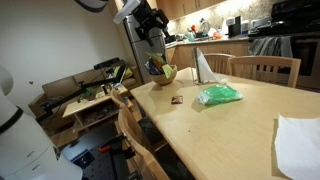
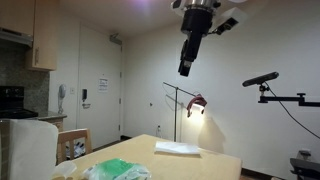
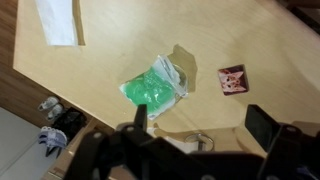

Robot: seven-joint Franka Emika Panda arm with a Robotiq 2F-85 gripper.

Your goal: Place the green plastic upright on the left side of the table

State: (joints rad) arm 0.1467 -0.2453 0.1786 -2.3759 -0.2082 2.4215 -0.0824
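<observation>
We hover our gripper, fingers spread wide and empty, high up and off to the side of the green plastic lying flat on the table, so we judge the approach is not yet lined up, and next we must move over it, descend and pinch it.

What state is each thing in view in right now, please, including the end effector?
end effector: open, empty, raised above the table
green plastic: lying flat, not held
red packet: lying flat
bowl: upright
pointed paper: standing upright
flat paper: lying flat
lamp: lit
</observation>
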